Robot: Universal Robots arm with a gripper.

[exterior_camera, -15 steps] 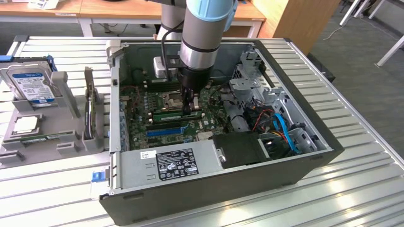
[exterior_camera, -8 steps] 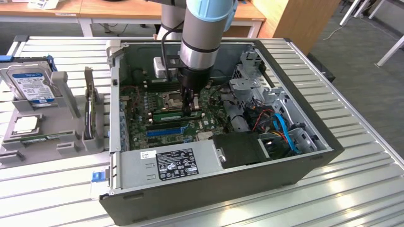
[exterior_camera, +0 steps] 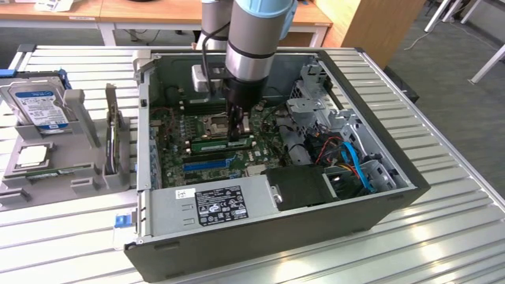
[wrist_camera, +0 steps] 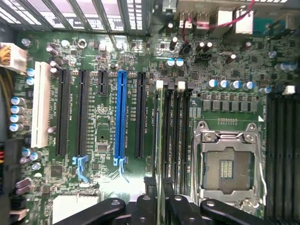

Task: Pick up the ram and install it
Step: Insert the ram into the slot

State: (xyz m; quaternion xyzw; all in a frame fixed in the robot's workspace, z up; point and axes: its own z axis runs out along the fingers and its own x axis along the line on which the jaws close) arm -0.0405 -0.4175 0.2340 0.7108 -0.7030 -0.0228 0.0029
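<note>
Where the exterior view takes in the whole bench, its left side holds a grey holder (exterior_camera: 79,183) with a hard drive (exterior_camera: 35,106) standing at the back. A small square processor chip (exterior_camera: 32,155) lies flat nearer the front, and a tall expansion card (exterior_camera: 111,139) stands on edge beside them. To the right of that, the open computer case (exterior_camera: 236,248) sits on the slatted table (exterior_camera: 442,236), with a power supply (exterior_camera: 213,204) bearing a black label along its near wall. Around the middle of the case the arm (exterior_camera: 251,35) reaches down. The gripper (exterior_camera: 236,135) has hold of the ram (exterior_camera: 221,144), which stands on edge in a memory slot just beside the processor socket (exterior_camera: 213,123). Toward the exterior view's right, blue cables (exterior_camera: 359,168) curl inside the case.

The wrist view gives the board up close: a white slot (wrist_camera: 41,105), black slots, a blue slot (wrist_camera: 121,115), the memory slots (wrist_camera: 180,136), and then the metal-framed socket. Here the ram is a thin green edge running along one memory slot. The black fingers (wrist_camera: 180,208) are closed on either side of it. The gripper is mostly shut and clasps the ram by its top edge.

From outside, the ram reads as a long, narrow green strip with pale labels along its face. Whether its end clips are latched I cannot tell.
</note>
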